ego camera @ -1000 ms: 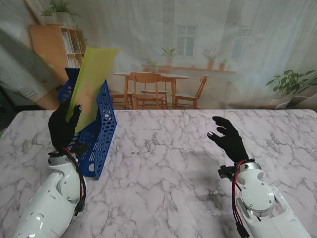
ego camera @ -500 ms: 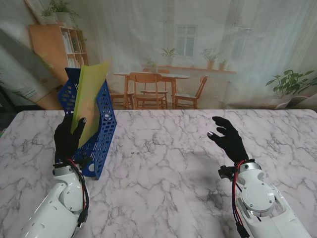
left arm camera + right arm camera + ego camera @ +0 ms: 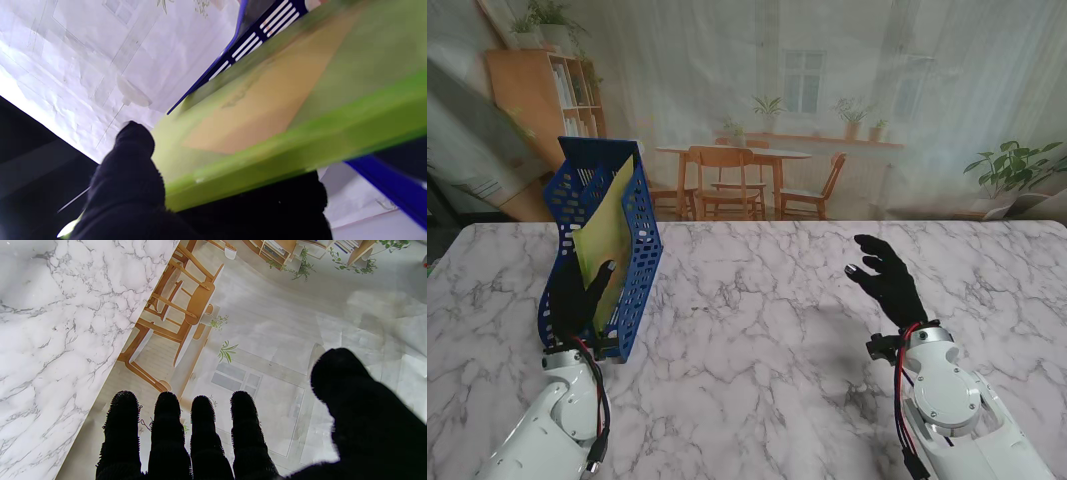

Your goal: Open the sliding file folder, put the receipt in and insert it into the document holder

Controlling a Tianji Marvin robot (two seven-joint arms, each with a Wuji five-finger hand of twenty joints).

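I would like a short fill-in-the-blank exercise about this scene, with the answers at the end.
1. The yellow-green file folder stands inside the ____ document holder.
2. The ____ hand grips the folder.
3. The right hand holds ____; its fingers are apart.
4. The document holder stands on the robot's ____ side of the marble table.

Answers: blue; left; nothing; left

folder (image 3: 607,245) in holder (image 3: 642,250), table (image 3: 777,330) left
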